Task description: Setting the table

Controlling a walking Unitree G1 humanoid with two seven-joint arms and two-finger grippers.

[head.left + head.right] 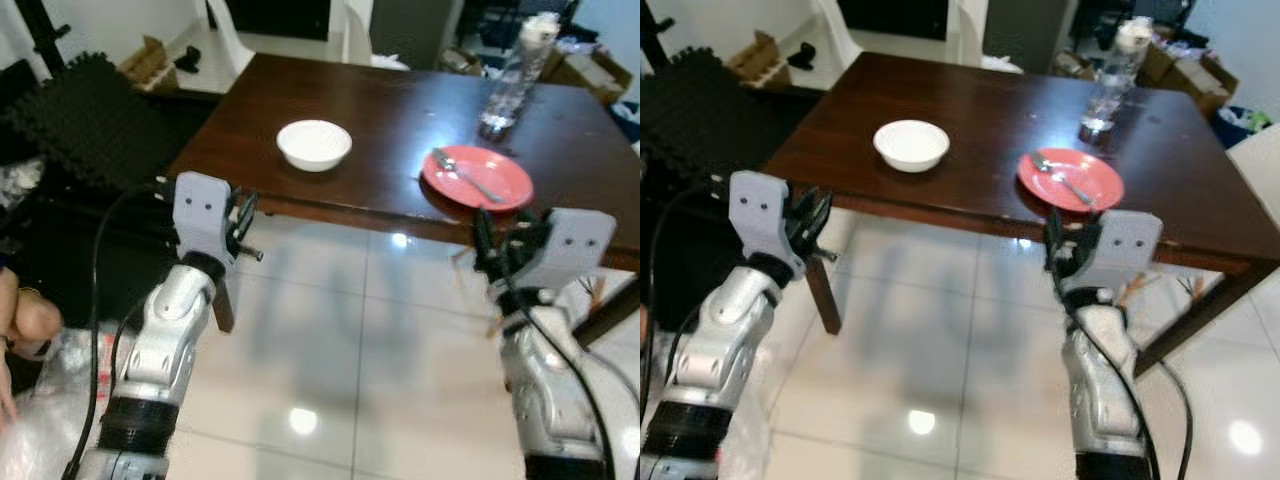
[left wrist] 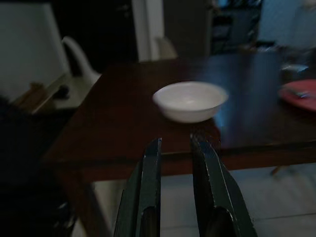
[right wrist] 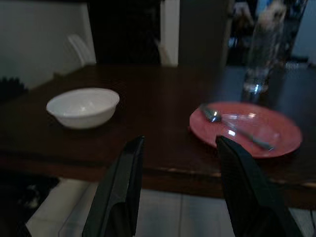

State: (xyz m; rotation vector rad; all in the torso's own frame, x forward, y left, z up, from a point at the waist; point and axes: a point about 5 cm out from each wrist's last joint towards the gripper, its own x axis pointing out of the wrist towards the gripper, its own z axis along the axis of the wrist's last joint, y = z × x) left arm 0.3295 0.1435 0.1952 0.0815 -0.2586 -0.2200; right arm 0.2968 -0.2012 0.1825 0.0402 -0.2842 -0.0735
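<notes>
A dark wooden surface (image 1: 970,110) stands ahead, its near edge running across the view just beyond both arms. Pale tiled floor (image 1: 940,330) lies open between the arms and under that edge, with a wooden leg (image 1: 822,290) at the near left corner and another slanting down at the right.

A white bowl (image 1: 911,144) sits upright near the near-left part of the surface, set a little back from the edge with bare wood all round it. A red plate (image 1: 1070,180) lies flat to its right, close to the near edge, well apart from the bowl. A spoon (image 1: 1061,177) rests on the plate, its long axis running diagonally: the scoop end points to the far left, the handle toward the near right. Behind the plate stands a clear plastic bottle (image 1: 1110,80), upright, toward the far right side.

The left tool (image 2: 175,163) hovers off the surface, just short of the near edge and lined up with the bowl; its fingers (image 2: 148,192) are nearly pressed together, a narrow slit between them, holding nothing. The right tool (image 3: 180,163) also hangs short of the edge, facing the gap between bowl and plate, its fingers (image 3: 123,187) spread wide and empty.

At the far left, a person's hand (image 1: 22,322) rests on crinkled plastic wrap (image 1: 40,420). A white chair (image 1: 840,35) stands beyond the far-left corner.
</notes>
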